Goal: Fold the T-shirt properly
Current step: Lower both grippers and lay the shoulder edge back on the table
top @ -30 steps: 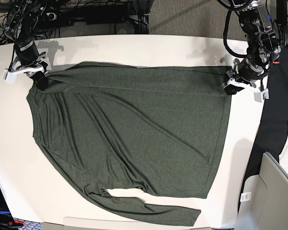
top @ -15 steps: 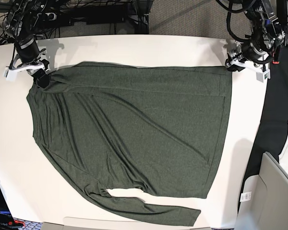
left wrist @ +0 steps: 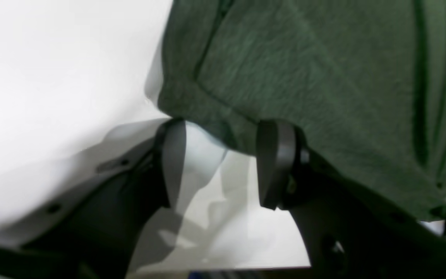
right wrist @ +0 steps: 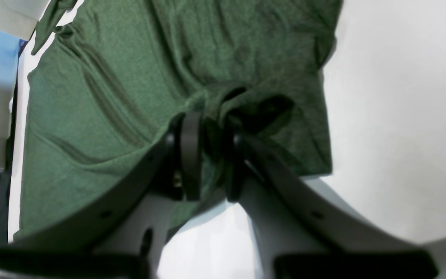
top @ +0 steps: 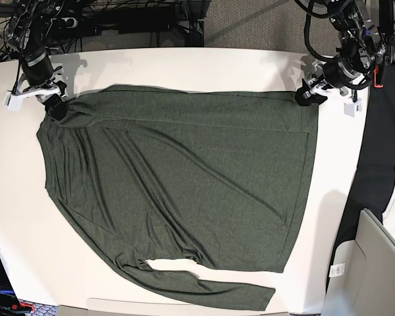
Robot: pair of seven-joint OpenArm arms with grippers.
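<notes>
The T-shirt (top: 178, 191) is dark olive-green heathered knit, thin and soft, lying spread across my white surface (top: 204, 66). Its far edge runs fairly straight between my two arms, long diagonal creases fan down from the corner by my right arm, and one long sleeve trails along the near edge.

The cloth's side by my left arm stops short of the surface edge, leaving a bare white strip there. A wider bare band lies beyond the far hem, and more open white sits near my right arm's side.

My left claw (left wrist: 223, 162) stands with its fingers (left wrist: 275, 162) well apart over bare white, holding nothing; the shirt's corner lies just beyond the tips. My right claw (right wrist: 207, 155) is nearly closed with a fold of the shirt's corner between its fingers (right wrist: 190, 155). The wrist view is blurred, so I judge it pinched rather than merely bunched there.

A second ago my left claw was above the shirt's far corner; it has since opened wider and moved back. My right claw has loosened slightly but kept its place.
</notes>
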